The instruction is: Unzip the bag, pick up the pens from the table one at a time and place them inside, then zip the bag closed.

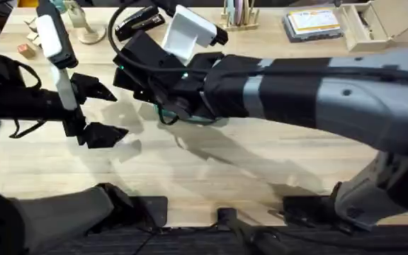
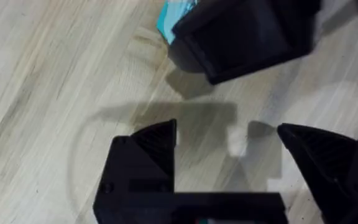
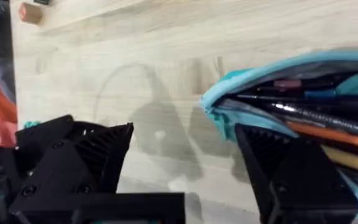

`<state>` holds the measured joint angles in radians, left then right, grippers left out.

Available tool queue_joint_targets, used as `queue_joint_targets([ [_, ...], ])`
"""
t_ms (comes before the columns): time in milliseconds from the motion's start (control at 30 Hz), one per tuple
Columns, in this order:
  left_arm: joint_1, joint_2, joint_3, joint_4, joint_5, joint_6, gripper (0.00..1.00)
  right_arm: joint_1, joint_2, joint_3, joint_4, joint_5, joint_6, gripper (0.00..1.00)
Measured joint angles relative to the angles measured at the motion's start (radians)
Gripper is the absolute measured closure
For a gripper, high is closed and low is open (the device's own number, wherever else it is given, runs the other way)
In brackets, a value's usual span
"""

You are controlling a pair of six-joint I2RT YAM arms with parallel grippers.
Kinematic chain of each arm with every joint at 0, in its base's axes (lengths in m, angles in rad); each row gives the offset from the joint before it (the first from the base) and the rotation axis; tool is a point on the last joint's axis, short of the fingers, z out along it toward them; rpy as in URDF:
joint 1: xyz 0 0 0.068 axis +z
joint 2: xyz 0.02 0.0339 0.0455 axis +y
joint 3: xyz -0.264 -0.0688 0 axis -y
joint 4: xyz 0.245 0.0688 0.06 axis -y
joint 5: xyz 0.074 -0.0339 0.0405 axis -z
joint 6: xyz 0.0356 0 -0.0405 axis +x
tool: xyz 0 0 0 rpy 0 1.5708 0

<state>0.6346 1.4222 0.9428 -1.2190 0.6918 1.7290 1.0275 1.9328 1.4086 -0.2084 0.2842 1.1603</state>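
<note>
1. The table (image 1: 261,163), a wide top of pale wood-grain planks, spans the overhead view beneath two black arms.
2. The right arm (image 1: 317,85) reaches from the lower right across the middle toward the left half of the table, large and dark under the camera, and covers most of what lies below it.
3. The left arm (image 1: 6,106) comes in from the left edge at mid height, with a white and grey part rising beside it.
4. The bag (image 3: 278,81), a teal fabric pouch, lies on the table under the right arm's wrist. Its zipper is open, and its mouth gapes in the right wrist view. From overhead it is a sliver of teal at the arm's lower edge.
5. The right gripper (image 3: 185,155) hangs at the open end of the bag with its fingers spread wide. One finger (image 3: 291,174) sits in front of the bag's mouth, and the other is over bare wood.
6. The left gripper (image 1: 105,110) hovers just left of the right arm's wrist, fingers spread apart and holding nothing, with bare table between them in the left wrist view.
7. The pens (image 3: 328,124) lie inside the open bag, among them dark barrels and an orange one.
8. A small wooden block (image 3: 31,12) rests well apart on the far planks.
</note>
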Motion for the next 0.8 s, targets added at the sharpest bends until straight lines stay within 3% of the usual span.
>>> queue_joint_targets([
  [333, 0.000, 0.000, 0.000, 0.000, 0.000, 0.000, 0.008, 0.000, 0.038, 0.000, 0.031, 0.027, 0.000, 0.113],
  [733, 0.000, 0.000, 0.000, 0.000, 0.000, 0.000, 0.007, 0.000, 0.063, 0.000, 0.030, 0.068, 0.000, 0.555],
  [800, 0.000, 0.000, 0.000, 0.000, 0.000, 0.000, 0.007, -0.004, 0.064, 0.000, 0.024, 0.068, 0.000, 0.684],
])
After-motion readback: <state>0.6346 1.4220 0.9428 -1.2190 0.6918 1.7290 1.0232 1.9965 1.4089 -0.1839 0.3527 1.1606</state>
